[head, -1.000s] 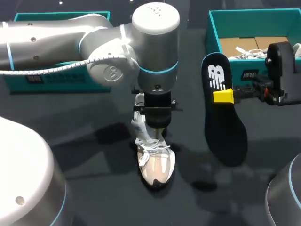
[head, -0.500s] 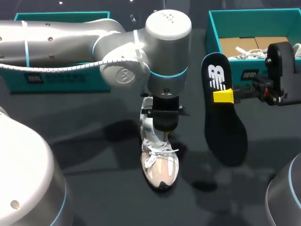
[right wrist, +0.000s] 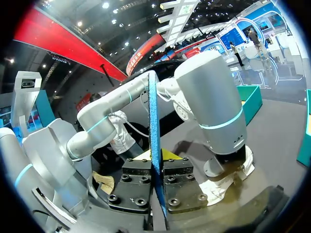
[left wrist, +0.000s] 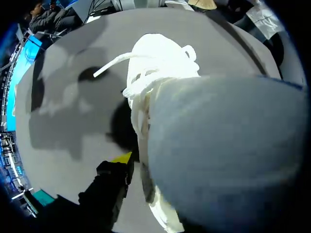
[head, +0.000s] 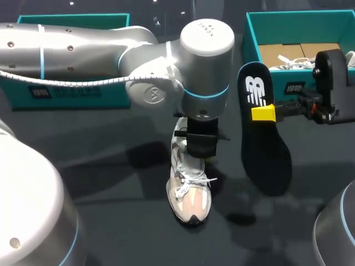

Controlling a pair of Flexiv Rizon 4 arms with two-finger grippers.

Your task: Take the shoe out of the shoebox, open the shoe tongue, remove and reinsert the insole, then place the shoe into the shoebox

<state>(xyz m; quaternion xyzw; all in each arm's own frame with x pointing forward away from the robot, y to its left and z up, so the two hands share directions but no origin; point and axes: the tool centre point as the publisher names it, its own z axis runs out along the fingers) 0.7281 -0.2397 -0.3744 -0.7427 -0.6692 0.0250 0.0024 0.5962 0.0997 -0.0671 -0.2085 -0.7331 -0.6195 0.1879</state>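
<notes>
Robot work station, lab-style, not a home. A dark grey table (head: 111,166) is the whole work surface. My left arm (head: 83,50) and right arm (head: 333,88) come in over it. Teal left shoebox (head: 72,91) far left, open teal right shoebox (head: 252,39) far right.

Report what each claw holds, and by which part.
Right claw holds the black foam insole by its side edge, nearer the logo end. Left claw sits at the heel end of the white mesh sneaker; a grip cannot be told.
</notes>
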